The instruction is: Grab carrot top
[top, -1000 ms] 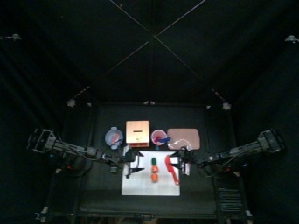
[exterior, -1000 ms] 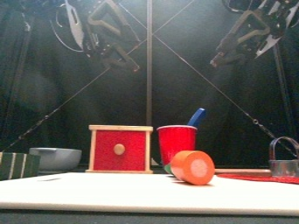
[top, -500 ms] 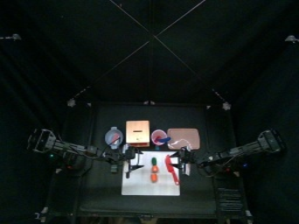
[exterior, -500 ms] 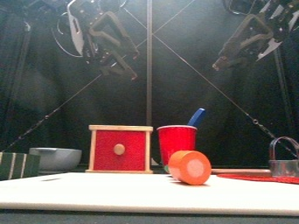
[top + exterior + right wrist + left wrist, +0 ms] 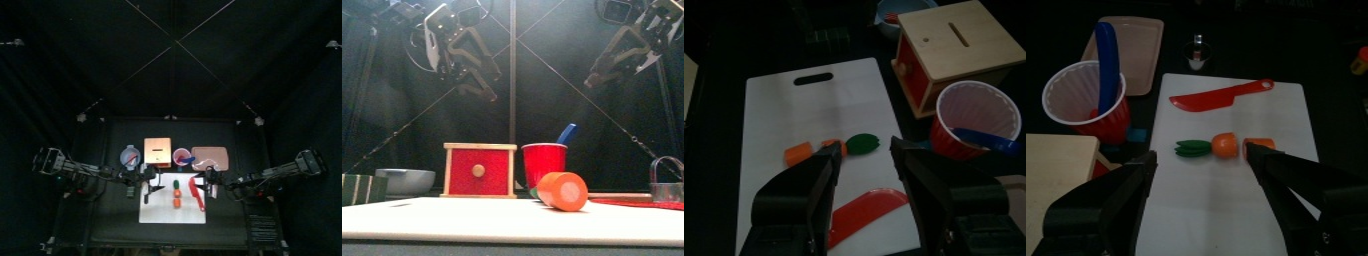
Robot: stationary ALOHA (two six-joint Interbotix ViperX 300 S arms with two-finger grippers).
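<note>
A short orange carrot lies on the white cutting board, with the carrot top, a small green tuft, at one end and a separate orange piece at the other. The right wrist view shows the tuft too. From above, the carrot top is near the middle of the board's back edge. My left gripper hangs open above it, empty. My right gripper is also open and empty over the board. From the front, the carrot's orange end faces the camera, and both grippers hang high above it.
A red toy knife lies on the board beside the carrot. Behind the board stand a red cup with a blue utensil, a red-fronted wooden box, a grey bowl and a pink tray.
Both grippers have sunk a little towards the board, the left one more. The carrot and knife have not moved.
</note>
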